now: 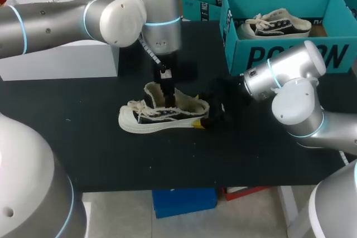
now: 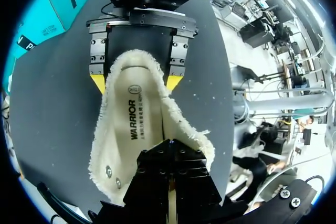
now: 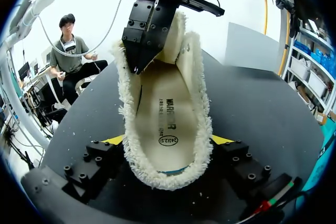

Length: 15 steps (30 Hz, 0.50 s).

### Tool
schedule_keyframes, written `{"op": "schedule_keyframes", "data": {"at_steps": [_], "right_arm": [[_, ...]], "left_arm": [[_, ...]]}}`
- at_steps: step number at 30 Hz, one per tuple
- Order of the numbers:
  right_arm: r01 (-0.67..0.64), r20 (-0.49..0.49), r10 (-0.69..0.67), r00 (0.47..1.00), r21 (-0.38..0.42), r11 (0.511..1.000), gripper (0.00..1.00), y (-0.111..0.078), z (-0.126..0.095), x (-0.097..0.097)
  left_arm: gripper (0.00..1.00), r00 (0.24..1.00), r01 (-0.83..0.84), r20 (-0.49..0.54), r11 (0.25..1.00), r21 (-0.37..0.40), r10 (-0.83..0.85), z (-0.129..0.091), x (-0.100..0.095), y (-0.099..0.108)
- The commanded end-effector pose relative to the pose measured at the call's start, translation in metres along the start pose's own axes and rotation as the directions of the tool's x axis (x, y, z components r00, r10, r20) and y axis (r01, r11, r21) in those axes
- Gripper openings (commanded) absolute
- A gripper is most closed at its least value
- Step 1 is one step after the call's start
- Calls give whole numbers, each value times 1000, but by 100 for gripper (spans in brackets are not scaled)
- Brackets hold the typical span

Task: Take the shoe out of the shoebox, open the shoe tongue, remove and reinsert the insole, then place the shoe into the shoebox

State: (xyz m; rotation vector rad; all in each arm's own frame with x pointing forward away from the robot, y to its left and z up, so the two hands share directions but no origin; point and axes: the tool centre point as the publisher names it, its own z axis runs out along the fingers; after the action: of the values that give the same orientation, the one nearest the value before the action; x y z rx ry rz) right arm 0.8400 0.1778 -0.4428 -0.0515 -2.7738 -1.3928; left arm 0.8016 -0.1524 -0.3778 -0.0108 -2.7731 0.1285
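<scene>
The shoe (image 3: 168,145) lies on the table (image 3: 252,108), its heel clamped between the right pincer's (image 3: 168,141) fingers. The left pincer (image 3: 140,56), fingers together, meets the shoe's far rim. Insole (image 3: 167,114) inside the shoe.

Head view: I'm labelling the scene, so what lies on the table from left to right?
White box → shoe on the black table → teal shoebox with a second shoe inside.
</scene>
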Motion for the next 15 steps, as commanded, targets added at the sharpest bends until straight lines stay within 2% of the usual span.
{"op": "schedule_keyframes", "data": {"at_steps": [1,15], "right_arm": [[-1,1,1,1000,1,1000,0,-2,2,0],[-1,1,1,1000,1,1000,0,-2,2,0]], "left_arm": [[0,1000,4,-11,1000,0,-4,10,-3,-1],[0,1000,17,-26,1000,-14,-17,30,-5,-3]]}}
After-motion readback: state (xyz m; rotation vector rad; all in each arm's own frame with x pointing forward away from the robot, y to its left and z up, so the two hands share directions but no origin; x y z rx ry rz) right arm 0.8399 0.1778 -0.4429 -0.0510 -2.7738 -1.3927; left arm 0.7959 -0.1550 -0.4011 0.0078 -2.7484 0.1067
